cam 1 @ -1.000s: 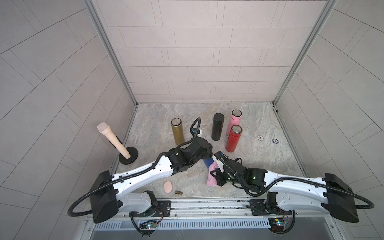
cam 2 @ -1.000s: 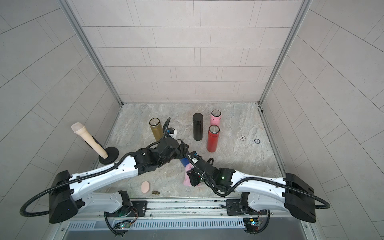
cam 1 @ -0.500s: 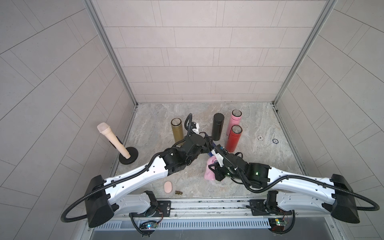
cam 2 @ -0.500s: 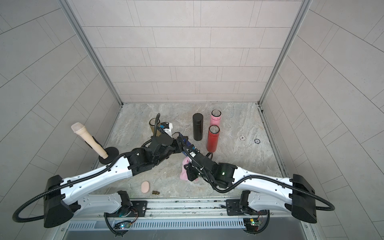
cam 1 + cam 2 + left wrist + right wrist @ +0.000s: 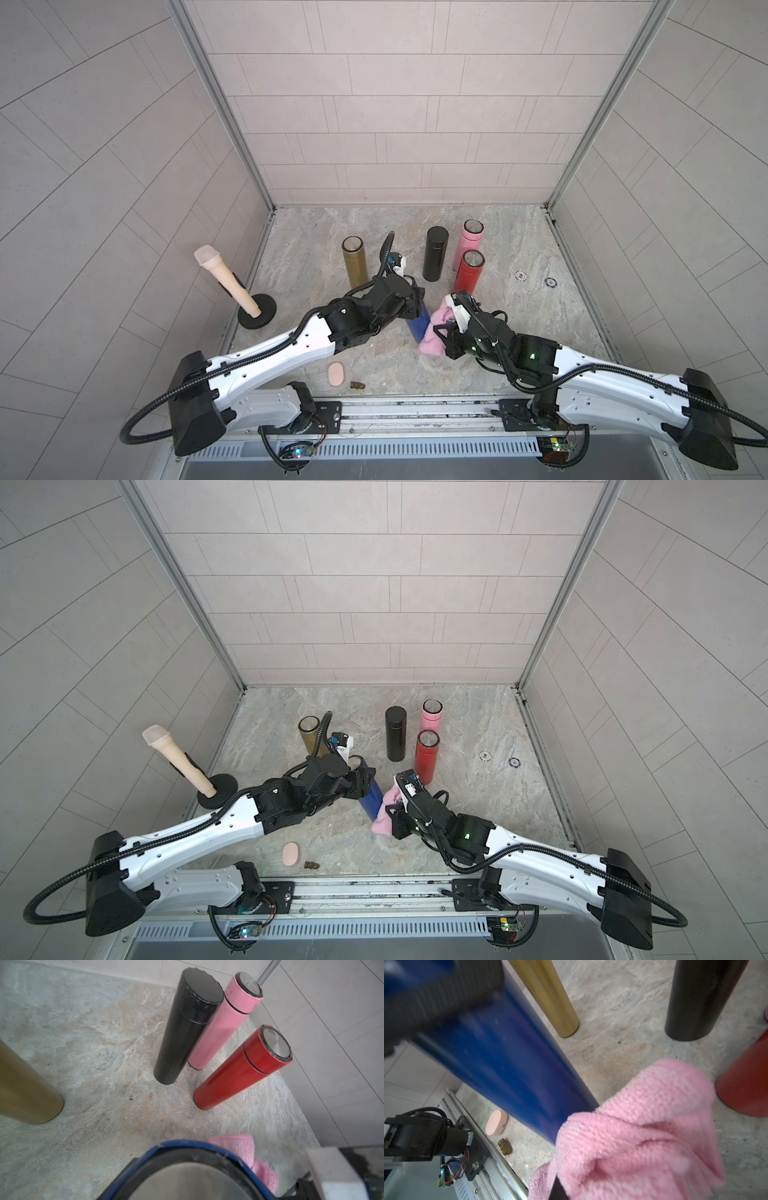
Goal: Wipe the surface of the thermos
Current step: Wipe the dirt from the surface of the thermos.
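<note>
A blue thermos (image 5: 417, 328) (image 5: 371, 800) leans tilted over the marble floor, its lower end near the floor. My left gripper (image 5: 412, 298) (image 5: 359, 782) is shut on its upper part, and its steel lid and blue rim (image 5: 187, 1144) fill the near edge of the left wrist view. A pink fluffy cloth (image 5: 435, 337) (image 5: 384, 814) (image 5: 643, 1126) is bunched in my right gripper (image 5: 448, 332) (image 5: 397, 812), which is shut on it. The cloth presses against the lower side of the blue body (image 5: 500, 1068). The cloth hides most of the right fingers.
A gold thermos (image 5: 354, 268), a black one (image 5: 435, 257), a pink one (image 5: 469, 241) and a red one (image 5: 468, 272) stand upright just behind. A beige microphone-shaped thing on a black base (image 5: 228, 282) stands at the left wall. A pink oval (image 5: 336, 374) and a small brown lump (image 5: 357, 385) lie near the front rail.
The left arm carried the blue thermos toward the back and has drawn it nearer again. The right gripper with the cloth has slid slightly along the thermos, staying against it.
</note>
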### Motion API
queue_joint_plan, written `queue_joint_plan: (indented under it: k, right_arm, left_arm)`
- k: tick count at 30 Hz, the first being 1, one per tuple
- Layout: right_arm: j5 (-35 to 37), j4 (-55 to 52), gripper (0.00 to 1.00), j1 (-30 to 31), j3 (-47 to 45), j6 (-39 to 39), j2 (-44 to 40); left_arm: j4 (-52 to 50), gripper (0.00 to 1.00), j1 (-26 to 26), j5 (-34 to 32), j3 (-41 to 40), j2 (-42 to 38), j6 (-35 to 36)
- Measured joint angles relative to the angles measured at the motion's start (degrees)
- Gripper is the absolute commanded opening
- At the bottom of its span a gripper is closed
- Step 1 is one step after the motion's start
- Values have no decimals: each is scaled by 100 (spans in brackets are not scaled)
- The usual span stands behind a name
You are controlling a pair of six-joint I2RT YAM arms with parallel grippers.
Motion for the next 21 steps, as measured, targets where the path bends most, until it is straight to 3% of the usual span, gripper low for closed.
queue_joint_plan:
  k: [7, 13, 21]
  right_arm:
    - [-811, 420, 0, -608, 525, -50, -31]
    - [-1241, 837, 0, -1158, -50, 221, 120]
    - [-1526, 940, 0, -1241, -662, 455, 372]
  left_arm:
    - [164, 0, 17, 682, 0, -24, 1005]
    - [286, 0, 31, 1493, -33, -278, 2022]
    - [310, 0, 0, 2197, -31, -380, 3021]
